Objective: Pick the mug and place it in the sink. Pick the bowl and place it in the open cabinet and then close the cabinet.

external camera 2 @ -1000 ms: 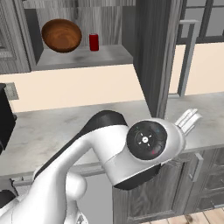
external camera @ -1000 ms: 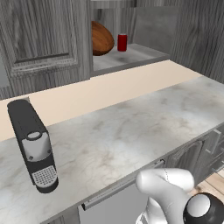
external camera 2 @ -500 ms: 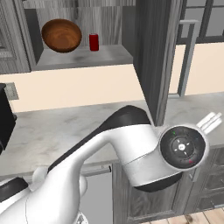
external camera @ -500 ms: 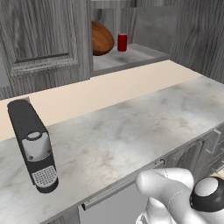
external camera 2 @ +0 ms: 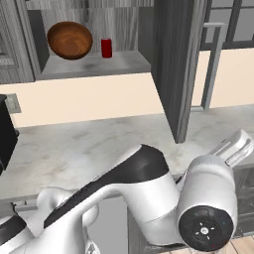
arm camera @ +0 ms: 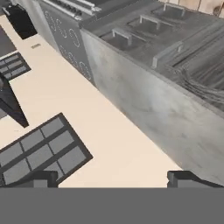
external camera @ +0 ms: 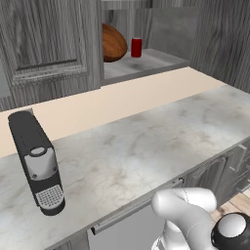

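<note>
Bowl (external camera 2: 69, 39) and mug (external camera 2: 106, 48) sit inside open cabinet (external camera 2: 94, 65)

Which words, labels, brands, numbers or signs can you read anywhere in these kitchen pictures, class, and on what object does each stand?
None: no readable text in any view.
The coffee machine bears no visible brand or label.
The mug and the bowl in the open cabinet are plain.
The counter carries no writing or sign.

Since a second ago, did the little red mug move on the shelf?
No. The mug stands just right of the bowl in the open cabinet, same as before.
</note>
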Controlling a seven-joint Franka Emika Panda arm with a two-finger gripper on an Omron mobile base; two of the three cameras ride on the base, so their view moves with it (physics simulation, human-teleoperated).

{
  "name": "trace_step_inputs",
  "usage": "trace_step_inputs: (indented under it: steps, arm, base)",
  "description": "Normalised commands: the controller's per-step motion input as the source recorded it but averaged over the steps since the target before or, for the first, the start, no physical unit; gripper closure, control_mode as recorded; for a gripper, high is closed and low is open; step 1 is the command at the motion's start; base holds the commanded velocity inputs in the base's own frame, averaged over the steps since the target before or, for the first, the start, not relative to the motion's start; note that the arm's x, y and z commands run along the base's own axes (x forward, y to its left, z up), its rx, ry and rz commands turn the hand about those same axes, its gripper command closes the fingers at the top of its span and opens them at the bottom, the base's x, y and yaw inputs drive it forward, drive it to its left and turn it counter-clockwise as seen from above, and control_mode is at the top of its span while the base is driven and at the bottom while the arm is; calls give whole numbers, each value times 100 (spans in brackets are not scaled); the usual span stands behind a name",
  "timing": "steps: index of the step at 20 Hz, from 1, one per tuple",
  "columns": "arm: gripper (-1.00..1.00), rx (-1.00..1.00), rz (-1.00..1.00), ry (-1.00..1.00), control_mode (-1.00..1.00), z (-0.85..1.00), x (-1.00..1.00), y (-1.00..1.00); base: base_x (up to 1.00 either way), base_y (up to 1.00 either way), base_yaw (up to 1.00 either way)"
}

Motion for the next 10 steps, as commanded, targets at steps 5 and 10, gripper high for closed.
trace_step_inputs:
  steps: [5, 10]
  arm:
    - [-100, -4, 2, -26, -100, 0, 8, 7]
    - [-100, 0, 2, -11, -100, -6, 55, 0]
  base:
    - [0, 0, 0]
    - [0, 0, 0]
